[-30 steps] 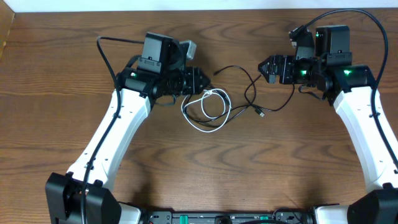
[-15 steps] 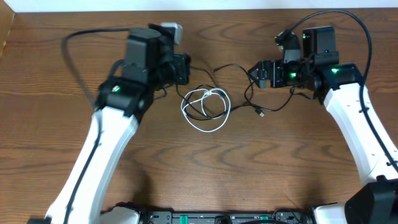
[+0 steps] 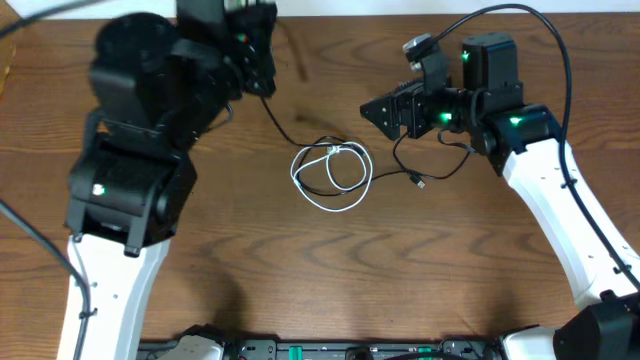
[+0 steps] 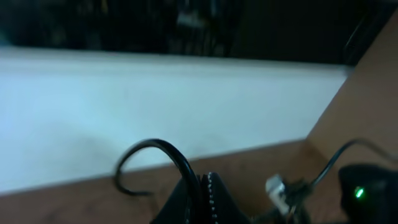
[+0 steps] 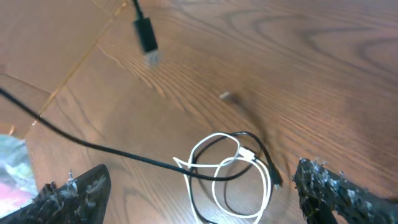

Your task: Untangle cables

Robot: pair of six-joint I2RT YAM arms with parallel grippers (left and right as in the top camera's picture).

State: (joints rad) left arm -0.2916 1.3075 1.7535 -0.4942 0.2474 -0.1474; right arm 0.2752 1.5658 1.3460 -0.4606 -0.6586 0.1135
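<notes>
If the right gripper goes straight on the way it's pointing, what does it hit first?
Probably the white cord loop with the black cord running through it. It lies on the table dead ahead of the open right gripper, though depth is hard to judge.

Overhead looks straight down on the whole bench (image 3: 300,270). Left wrist faces level toward a white wall (image 4: 155,106). Right wrist tilts down, closer, sharing overhead's white cord (image 3: 333,150) and black cord (image 3: 279,127).

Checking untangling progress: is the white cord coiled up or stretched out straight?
Coiled. The white cord lies in a loose loop on the table, with the black cord crossing it.
</notes>
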